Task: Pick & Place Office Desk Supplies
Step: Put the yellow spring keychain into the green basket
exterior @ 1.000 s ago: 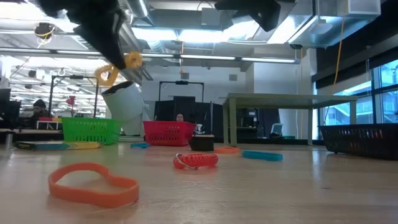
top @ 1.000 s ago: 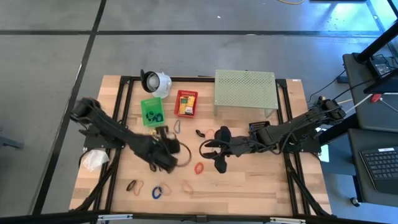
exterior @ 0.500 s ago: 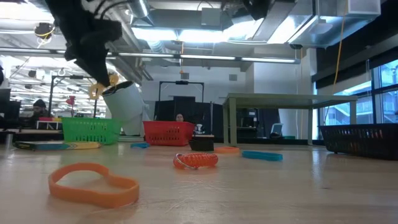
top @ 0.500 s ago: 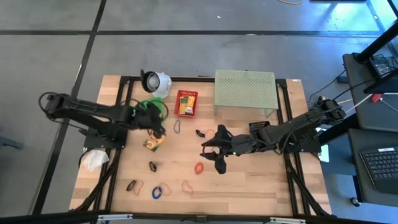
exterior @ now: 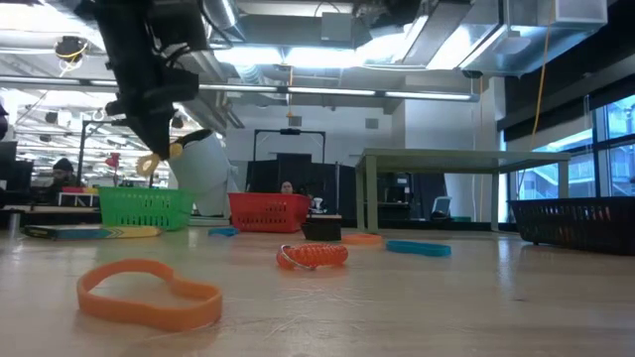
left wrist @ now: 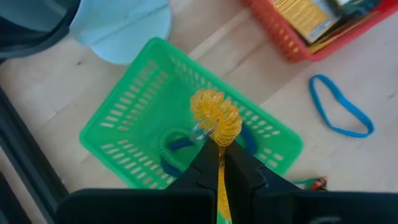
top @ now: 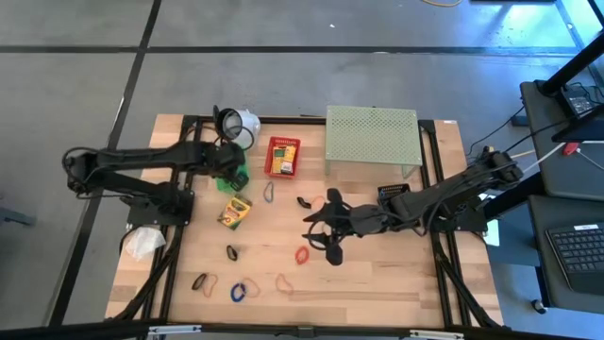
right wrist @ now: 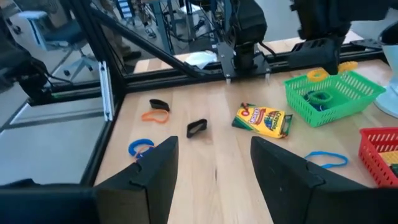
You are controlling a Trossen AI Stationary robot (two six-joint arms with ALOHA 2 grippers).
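Crayon box (right wrist: 262,121) flat on table near green basket (left wrist: 134,124); lettering on yellow front too small to read, possibly brand name. Second crayon box in red basket (top: 282,157), print unreadable. Left gripper (left wrist: 219,163) above green basket, fingers pinched on yellow coiled band (left wrist: 216,117); left arm stretched across from table's left edge. Right gripper (right wrist: 213,163) fingers spread, empty, hovering mid-table; right arm stretched low from right edge. Rubber bands scattered: blue (right wrist: 140,148), orange (exterior: 149,292), black (right wrist: 196,127).
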